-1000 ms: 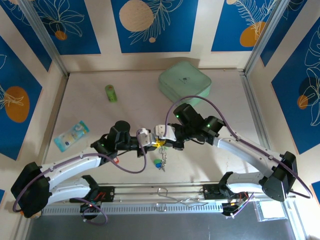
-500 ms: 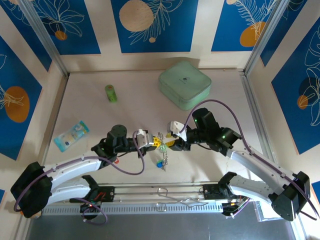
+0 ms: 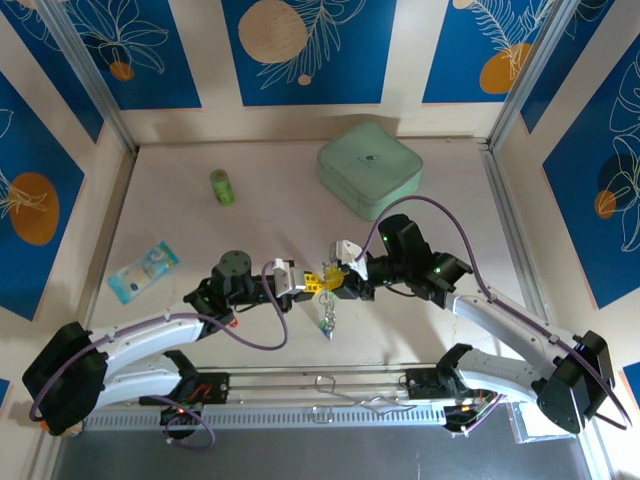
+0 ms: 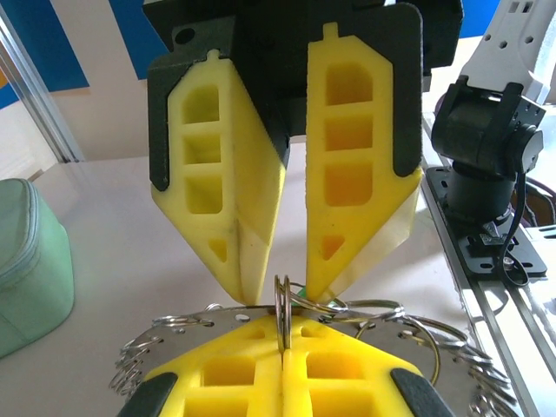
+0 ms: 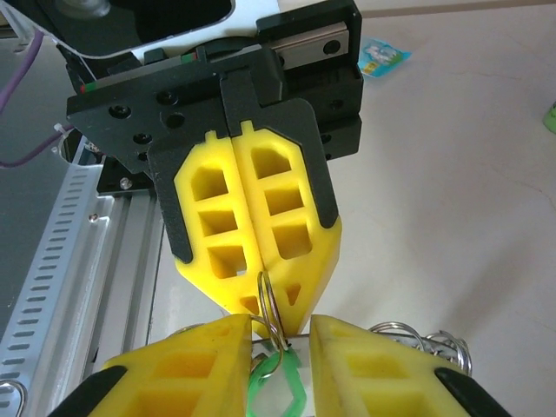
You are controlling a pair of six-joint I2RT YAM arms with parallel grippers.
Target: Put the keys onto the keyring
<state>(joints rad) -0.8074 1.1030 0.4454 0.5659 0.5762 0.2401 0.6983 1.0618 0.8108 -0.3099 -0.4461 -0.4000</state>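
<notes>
Left wrist view: the left tool (image 4: 282,343), pressed together, pinches the keyring (image 4: 182,321) at lower centre. The right tool (image 5: 280,334) is spread around the green-tagged key (image 5: 276,387). Unheld, that key may slip and drop to the surface (image 5: 452,174).
</notes>
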